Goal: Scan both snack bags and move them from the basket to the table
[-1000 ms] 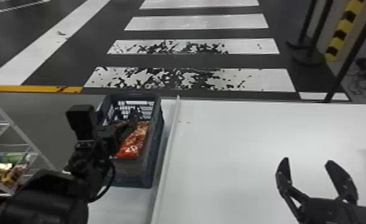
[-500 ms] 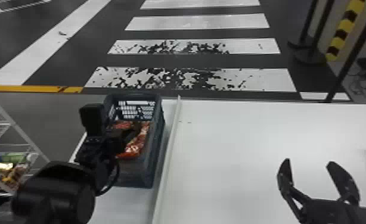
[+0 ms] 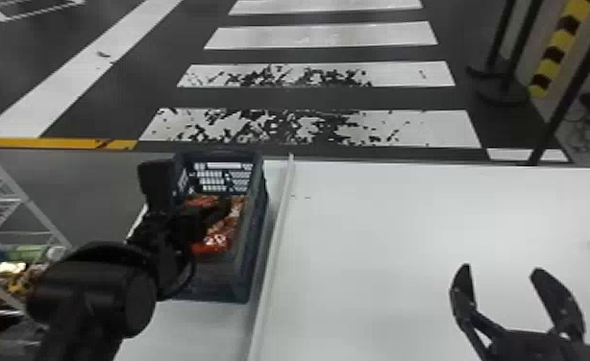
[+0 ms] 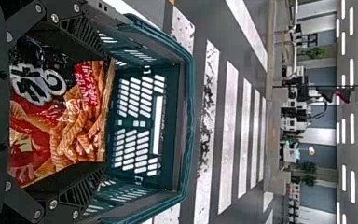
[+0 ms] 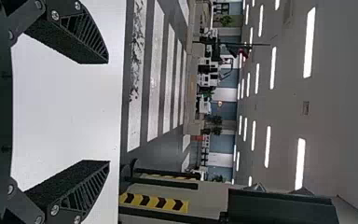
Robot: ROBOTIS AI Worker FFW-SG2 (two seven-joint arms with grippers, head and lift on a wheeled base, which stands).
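Lying lengthwise, a snack bag (image 4: 77,130) points toward the basket's far wall (image 4: 171,112).

The right tool (image 3: 503,270) holds its fingers wide apart, white bench (image 5: 65,112) showing between them; near mid-frame, a worn crosswalk (image 5: 155,70) crosses dark floor (image 5: 154,154).

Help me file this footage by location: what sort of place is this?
Probably an indoor demonstration or test hall: white crosswalk stripes on dark flooring, long white ceiling lights and a white wire shelving rack.
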